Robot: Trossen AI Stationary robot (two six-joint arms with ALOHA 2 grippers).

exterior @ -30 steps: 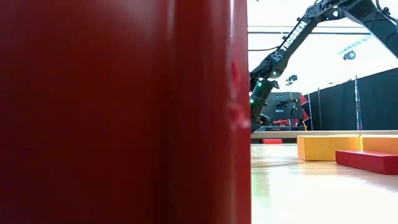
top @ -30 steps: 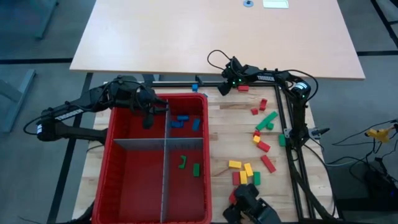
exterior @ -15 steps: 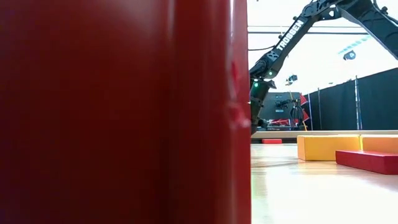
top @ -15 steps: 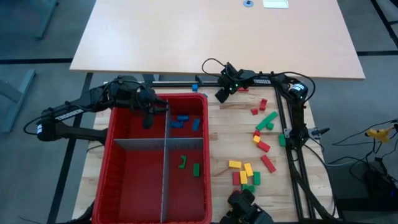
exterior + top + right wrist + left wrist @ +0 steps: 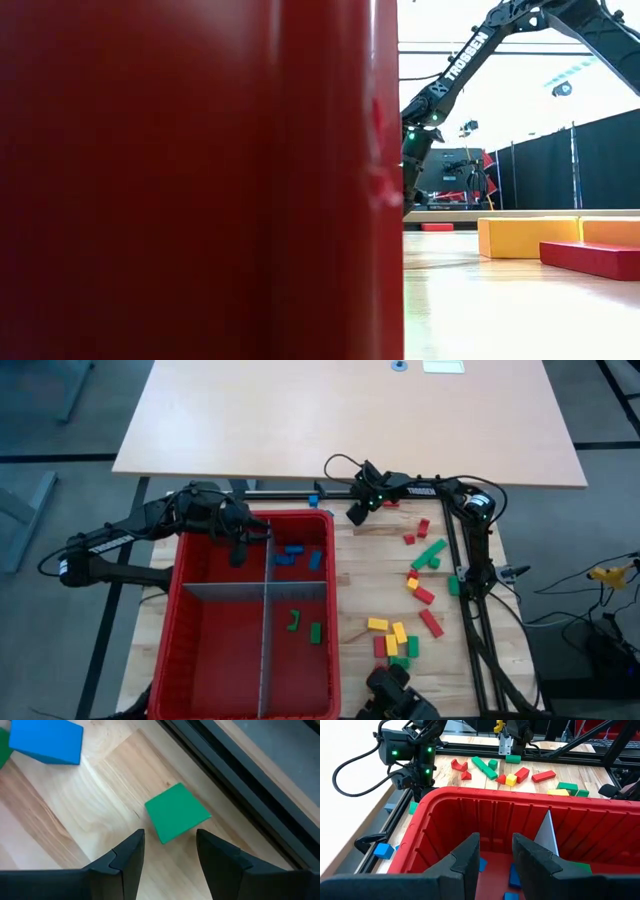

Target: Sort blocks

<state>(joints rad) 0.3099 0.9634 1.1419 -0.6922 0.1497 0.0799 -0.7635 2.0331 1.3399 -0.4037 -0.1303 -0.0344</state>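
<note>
While the right gripper (image 5: 167,857) hangs low over the pale wooden tabletop (image 5: 65,820), its two dark fingers (image 5: 122,862) stand apart with nothing held, and a small green rectangular block (image 5: 177,818) lies on the wood just ahead of the gap between them. A blue block (image 5: 46,741) lies farther off, in the upper left of that wrist picture. From above, this gripper (image 5: 357,512) sits right of the top centre of the worktop, just off the upper right corner of the big red plastic bin (image 5: 190,650), close to the black rail (image 5: 290,494) along the table's far edge.

Over at the upper left of the bin, the left gripper (image 5: 238,550) hovers above the rim, its fingers (image 5: 470,857) parted a little and empty, pointing down into the compartment where several blue blocks (image 5: 293,554) lie. Two green blocks (image 5: 305,626) rest in the compartment below that one, on the right side of the flat grey divider (image 5: 265,650).

Loose red, green and yellow blocks (image 5: 415,575) are scattered over the wood to the right of the bin, with a yellow and red cluster (image 5: 392,638) near the lower middle. At table height, the red bin wall (image 5: 200,180) fills the left half of the picture, with a yellow block (image 5: 528,237) and a red block (image 5: 592,258) at the right.
</note>
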